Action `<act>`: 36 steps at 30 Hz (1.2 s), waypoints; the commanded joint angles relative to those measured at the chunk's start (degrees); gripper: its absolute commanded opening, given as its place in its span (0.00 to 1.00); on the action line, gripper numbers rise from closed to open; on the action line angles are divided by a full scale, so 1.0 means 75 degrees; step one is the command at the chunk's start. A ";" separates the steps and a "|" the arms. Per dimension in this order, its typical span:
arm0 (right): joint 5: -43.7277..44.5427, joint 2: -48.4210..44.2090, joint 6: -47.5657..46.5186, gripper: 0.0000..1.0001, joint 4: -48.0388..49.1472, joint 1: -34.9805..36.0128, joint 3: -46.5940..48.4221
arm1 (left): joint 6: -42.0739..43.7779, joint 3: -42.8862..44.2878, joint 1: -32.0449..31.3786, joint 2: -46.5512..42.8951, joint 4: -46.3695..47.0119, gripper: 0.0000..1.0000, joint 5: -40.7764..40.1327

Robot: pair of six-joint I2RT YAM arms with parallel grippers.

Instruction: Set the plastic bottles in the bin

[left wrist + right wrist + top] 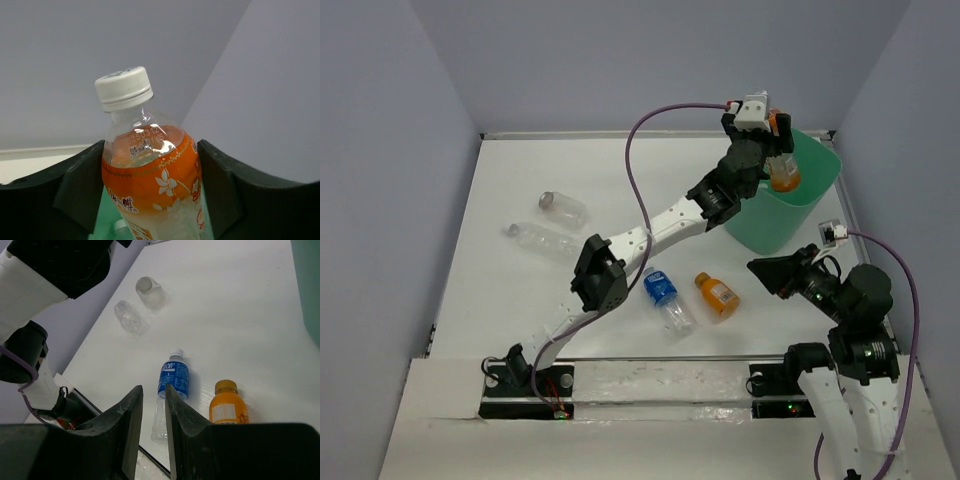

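My left gripper (777,140) is opening around the tall orange bottle (783,172), which is upright over the mint-green bin (790,226). In the left wrist view the white-capped bottle (150,175) sits between the black fingers (75,190), with green bin (106,220) below. My right gripper (765,270) hangs right of the table bottles, its jaws nearly together with nothing between them (154,392). A blue-labelled bottle (663,292) (173,380) and a stubby orange bottle (717,296) (228,407) lie near the front. Two clear bottles (563,208) (542,240) lie at the left.
The left arm (660,225) stretches diagonally across the table from its base to the bin. The bin's wall shows at the right edge of the right wrist view (307,285). Grey walls enclose the table on three sides. A small clear bottle top (120,227) shows inside the bin.
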 commanded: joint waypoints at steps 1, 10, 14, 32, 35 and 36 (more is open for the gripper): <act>-0.0156 0.0049 -0.0087 0.32 -0.0089 -0.0001 0.0201 | 0.0398 0.0210 0.0069 -0.0437 0.1187 0.99 0.0009; -0.0074 0.0480 -0.0333 0.82 0.0003 -0.0001 0.0248 | 0.0902 -0.0516 0.0069 -0.2673 -0.0592 0.99 0.0527; -0.0542 0.1255 -0.0346 0.84 0.0448 -0.0001 0.0166 | 0.0588 -0.2922 0.0104 -0.4711 -0.1904 0.99 0.0069; 0.4813 0.7417 -0.1458 0.89 0.0496 0.5751 0.2414 | -0.4931 -1.3029 0.3851 -1.2589 -0.5177 0.99 0.0514; 0.5081 0.8400 -0.1470 0.90 0.0485 0.5951 0.2860 | -0.5039 -1.3640 0.4321 -1.2696 -0.4896 0.99 0.0864; 0.5233 0.8625 -0.1516 0.91 0.0473 0.6044 0.2977 | -0.5143 -1.3747 0.4636 -1.2614 -0.4837 0.99 0.0970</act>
